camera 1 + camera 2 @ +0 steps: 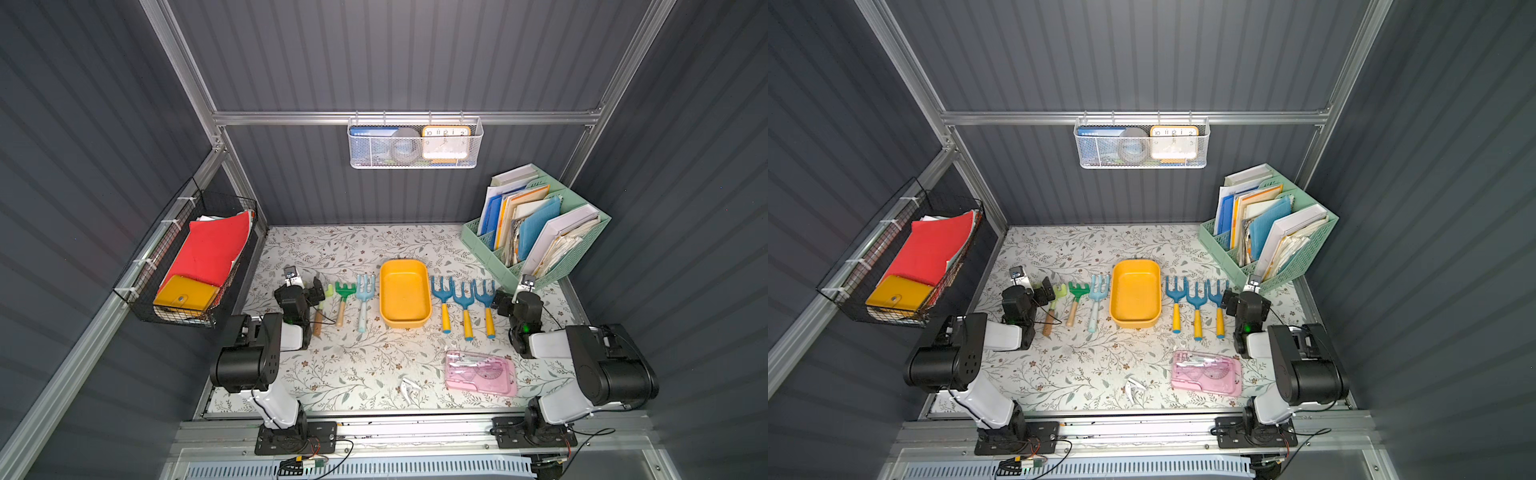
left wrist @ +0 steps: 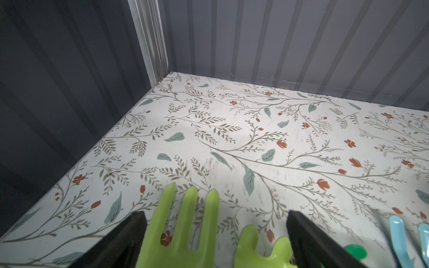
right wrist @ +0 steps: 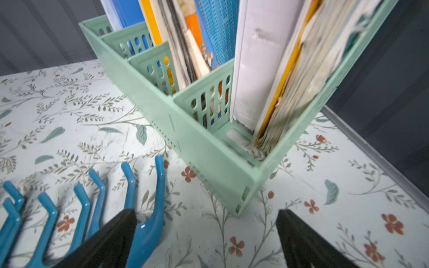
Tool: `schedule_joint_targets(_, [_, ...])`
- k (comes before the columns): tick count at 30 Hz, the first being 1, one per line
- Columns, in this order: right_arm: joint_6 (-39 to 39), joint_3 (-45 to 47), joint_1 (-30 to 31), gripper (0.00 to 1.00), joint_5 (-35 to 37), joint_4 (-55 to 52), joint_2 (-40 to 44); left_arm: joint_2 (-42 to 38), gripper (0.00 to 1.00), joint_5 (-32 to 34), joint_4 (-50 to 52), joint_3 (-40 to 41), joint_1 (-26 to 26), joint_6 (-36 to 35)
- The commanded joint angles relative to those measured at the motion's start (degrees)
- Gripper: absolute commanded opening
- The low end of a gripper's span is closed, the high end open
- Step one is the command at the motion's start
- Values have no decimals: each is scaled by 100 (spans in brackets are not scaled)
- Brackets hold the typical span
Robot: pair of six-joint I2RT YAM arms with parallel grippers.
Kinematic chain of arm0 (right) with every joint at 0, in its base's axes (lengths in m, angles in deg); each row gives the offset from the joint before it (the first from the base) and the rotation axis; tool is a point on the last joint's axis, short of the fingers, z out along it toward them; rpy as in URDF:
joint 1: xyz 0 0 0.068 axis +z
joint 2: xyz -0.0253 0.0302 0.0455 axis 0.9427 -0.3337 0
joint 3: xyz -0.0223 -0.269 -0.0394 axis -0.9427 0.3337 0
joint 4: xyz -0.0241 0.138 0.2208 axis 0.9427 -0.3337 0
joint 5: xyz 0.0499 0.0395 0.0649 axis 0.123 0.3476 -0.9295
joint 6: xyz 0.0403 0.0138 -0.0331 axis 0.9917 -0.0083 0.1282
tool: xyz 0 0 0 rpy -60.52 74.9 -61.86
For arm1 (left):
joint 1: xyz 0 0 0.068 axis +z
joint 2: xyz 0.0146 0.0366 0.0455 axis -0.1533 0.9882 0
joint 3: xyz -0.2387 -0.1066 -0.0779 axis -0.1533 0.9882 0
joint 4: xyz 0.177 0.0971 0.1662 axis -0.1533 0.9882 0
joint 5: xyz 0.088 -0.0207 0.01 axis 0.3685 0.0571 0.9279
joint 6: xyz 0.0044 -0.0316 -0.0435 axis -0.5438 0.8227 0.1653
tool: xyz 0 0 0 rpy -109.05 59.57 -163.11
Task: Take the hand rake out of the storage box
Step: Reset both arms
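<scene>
Evidently finished, I judge: the shallow yellow plastic storage box (image 1: 404, 262) sits empty, all the plastic hand rakes (image 1: 442, 296) lying on the floral desk (image 1: 374, 361) beside it. My left jaws and right jaws gape wide, empty.

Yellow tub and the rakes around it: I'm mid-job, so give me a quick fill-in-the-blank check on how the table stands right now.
The yellow tub is ____ inside.
The three dark blue rakes beside it have ____ handles.
The left gripper and the right gripper both stand ____.
The pink case lies nearer the ____ gripper.
Missing words: empty; yellow; open; right.
</scene>
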Motion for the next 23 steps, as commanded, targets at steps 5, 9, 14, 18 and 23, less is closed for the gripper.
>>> schedule_joint_targets(5, [-157, -89, -12, 99, -230, 764, -5, -47, 100, -105, -507, 30, 43, 140])
schedule_joint_targets(9, [-146, -156, -15, 99, -228, 546, 42, -35, 100, -144, -496, 7, 44, 125])
schedule_joint_targets(14, [-165, -148, -16, 99, -235, 595, 18, -26, 100, -130, -488, 0, 45, 138])
schedule_joint_targets(18, [-166, -156, -15, 99, -242, 595, 12, -1, 100, -162, -460, -33, 43, 120])
schedule_joint_targets(23, [-179, -181, -14, 99, -255, 538, 15, -35, 100, -197, -478, 0, 60, 124])
